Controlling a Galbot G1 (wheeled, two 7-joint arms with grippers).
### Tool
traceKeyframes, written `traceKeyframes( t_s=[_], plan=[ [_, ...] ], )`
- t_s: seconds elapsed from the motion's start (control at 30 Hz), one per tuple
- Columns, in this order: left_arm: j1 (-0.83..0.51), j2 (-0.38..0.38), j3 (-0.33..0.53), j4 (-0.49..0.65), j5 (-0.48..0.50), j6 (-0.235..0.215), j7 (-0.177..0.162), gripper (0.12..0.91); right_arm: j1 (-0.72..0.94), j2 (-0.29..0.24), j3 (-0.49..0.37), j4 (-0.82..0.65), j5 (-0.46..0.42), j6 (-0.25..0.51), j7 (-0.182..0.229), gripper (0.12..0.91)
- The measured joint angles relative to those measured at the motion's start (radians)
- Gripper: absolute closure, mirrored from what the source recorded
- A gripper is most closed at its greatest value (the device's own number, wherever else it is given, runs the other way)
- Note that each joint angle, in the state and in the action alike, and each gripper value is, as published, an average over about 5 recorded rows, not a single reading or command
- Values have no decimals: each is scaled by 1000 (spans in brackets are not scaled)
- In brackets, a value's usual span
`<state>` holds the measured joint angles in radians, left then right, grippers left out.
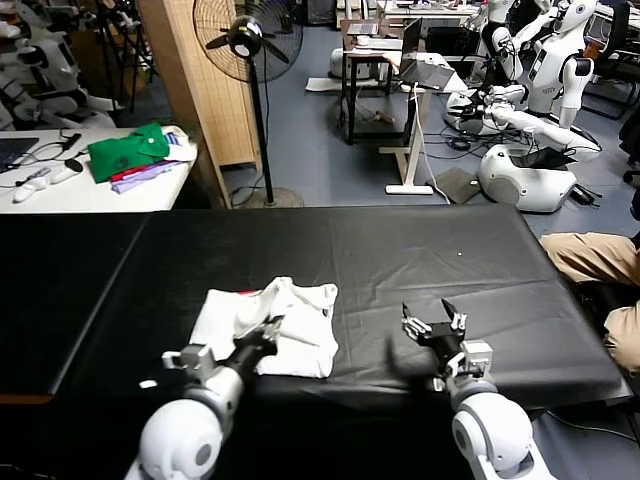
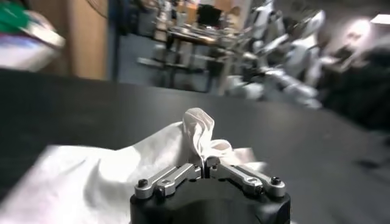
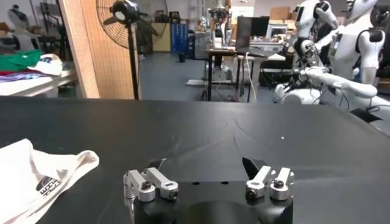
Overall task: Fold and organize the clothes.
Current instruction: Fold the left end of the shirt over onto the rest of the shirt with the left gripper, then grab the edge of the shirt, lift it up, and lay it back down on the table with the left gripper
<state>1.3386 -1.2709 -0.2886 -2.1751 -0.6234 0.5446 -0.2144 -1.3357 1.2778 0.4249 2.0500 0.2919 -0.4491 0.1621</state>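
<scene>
The clothes, one white T-shirt (image 1: 300, 312), lie partly folded on the black table (image 1: 400, 250), near its front edge and left of centre. A small red mark shows at the shirt's far edge. My left gripper (image 1: 270, 327) sits over the near part of the shirt. In the left wrist view its jaws (image 2: 205, 165) are shut on a pinched-up ridge of the white fabric (image 2: 200, 129). My right gripper (image 1: 432, 320) hovers open to the right of the shirt, with nothing between its fingers (image 3: 204, 164). The right wrist view shows the shirt's sleeve with black lettering (image 3: 42, 182).
A white side table at the back left carries a green garment (image 1: 128, 152) and a purple cloth (image 1: 146, 177). A standing fan (image 1: 250, 40) rises behind the black table. A person's leg (image 1: 595, 258) is at the table's right end.
</scene>
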Motion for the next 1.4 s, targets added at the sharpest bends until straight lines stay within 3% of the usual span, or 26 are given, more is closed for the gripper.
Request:
traceKeyframes(
  t_s=[0.37, 0.47, 0.7, 0.8, 1.07, 1.3, 1.4],
  plan=[
    [-29, -62, 59, 50, 124, -45, 48, 846, 6, -2, -15, -11, -8, 16, -27, 227],
    [-30, -84, 66, 66, 183, -73, 79, 723, 15, -2, -29, -16, -10, 29, -44, 227],
    [-13, -117, 79, 78, 276, -116, 155, 336, 41, -15, -71, -22, -1, 51, -80, 227],
    [2, -108, 69, 58, 278, -124, 175, 250, 62, -16, -102, -35, 5, 52, -88, 227],
    [48, -13, -36, 12, 281, -153, 166, 232, 183, 18, -260, -132, -74, 45, -114, 227],
    [75, 46, -150, 33, 255, -161, 160, 232, 230, 46, -345, -244, -277, -10, -54, 227],
    [74, 57, -192, 49, 217, -161, 161, 232, 227, 52, -348, -256, -318, 19, -35, 227]
  ],
)
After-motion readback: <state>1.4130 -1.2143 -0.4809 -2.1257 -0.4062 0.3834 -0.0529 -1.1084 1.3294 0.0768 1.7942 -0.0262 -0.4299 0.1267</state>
